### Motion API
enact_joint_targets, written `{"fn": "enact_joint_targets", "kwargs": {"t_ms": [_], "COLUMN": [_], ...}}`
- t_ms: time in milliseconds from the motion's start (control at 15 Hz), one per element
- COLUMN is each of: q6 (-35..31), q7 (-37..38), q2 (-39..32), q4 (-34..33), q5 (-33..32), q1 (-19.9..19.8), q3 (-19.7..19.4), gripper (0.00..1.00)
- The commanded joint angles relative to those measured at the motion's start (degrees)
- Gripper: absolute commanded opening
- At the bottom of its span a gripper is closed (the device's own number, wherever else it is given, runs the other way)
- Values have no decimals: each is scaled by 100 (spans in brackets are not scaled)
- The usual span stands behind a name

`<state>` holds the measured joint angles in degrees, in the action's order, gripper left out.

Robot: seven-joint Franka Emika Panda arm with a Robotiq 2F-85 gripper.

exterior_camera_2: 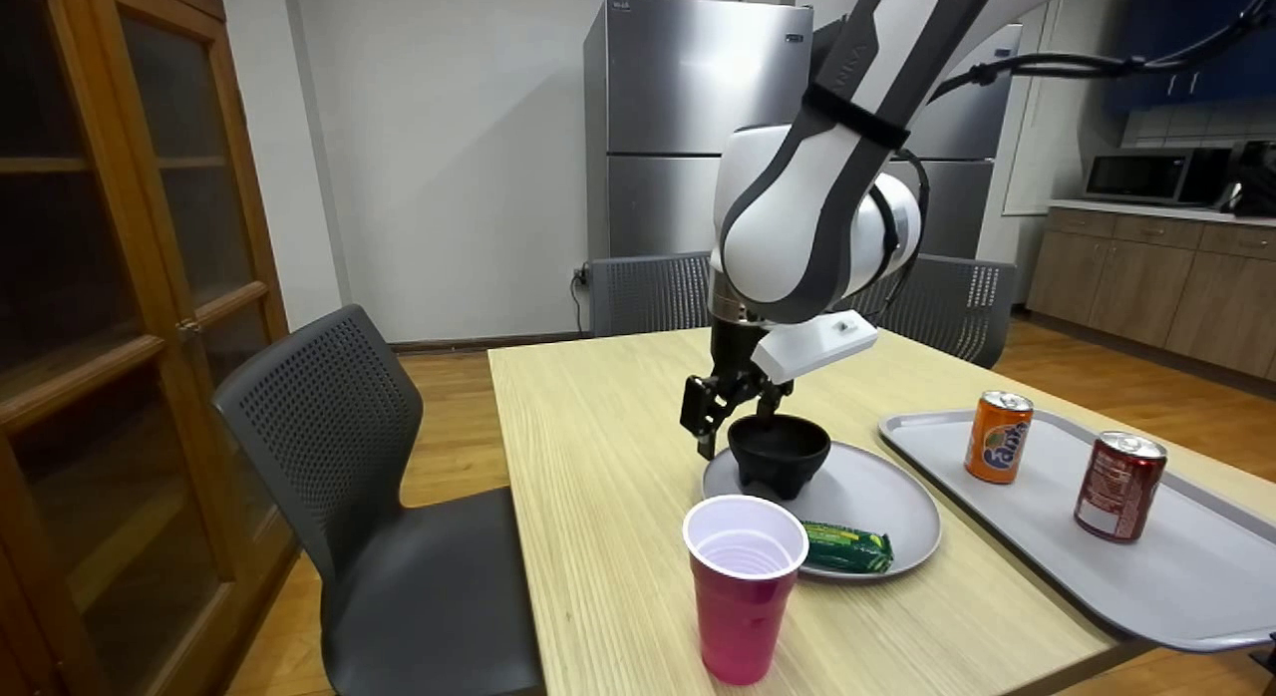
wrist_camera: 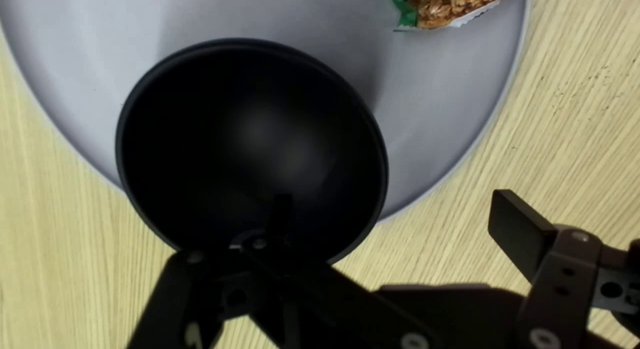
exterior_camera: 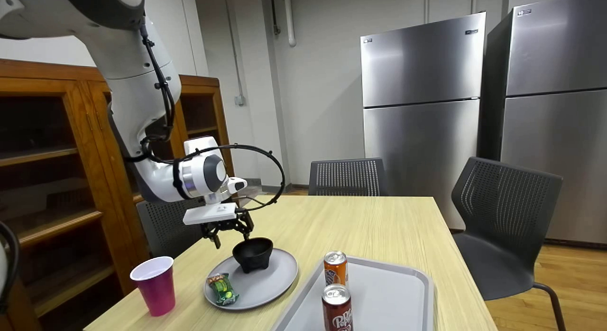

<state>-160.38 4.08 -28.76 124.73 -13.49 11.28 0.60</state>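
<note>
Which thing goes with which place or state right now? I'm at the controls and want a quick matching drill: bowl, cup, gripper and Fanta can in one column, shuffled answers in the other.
Things:
1. Black bowl
2. Magenta plastic cup
3. Gripper
4. Fanta can

Places or states:
A. Standing directly on the table
B. Upright on the gray tray
C. Resting on the gray plate
D. Open, close to the bowl's rim

Right pairs: 1-C, 2-A, 3-D, 4-B
</note>
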Motion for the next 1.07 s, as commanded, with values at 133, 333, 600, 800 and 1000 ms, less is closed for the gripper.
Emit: {"fn": "enact_joint_targets", "kwargs": {"t_ms": [133, 333, 600, 800, 1000], "q6": [13, 16, -5, 1, 12], "q7": [103, 106, 100, 102, 110], "q2": [-192, -234, -232, -234, -235], "q4": [-205, -215, -198, -198, -202], "q5": [10, 17, 13, 21, 17], "q1": [152, 168, 178, 173, 176], "q3": [-117, -141, -161, -162, -175], "gripper": [100, 100, 72, 49, 27]}}
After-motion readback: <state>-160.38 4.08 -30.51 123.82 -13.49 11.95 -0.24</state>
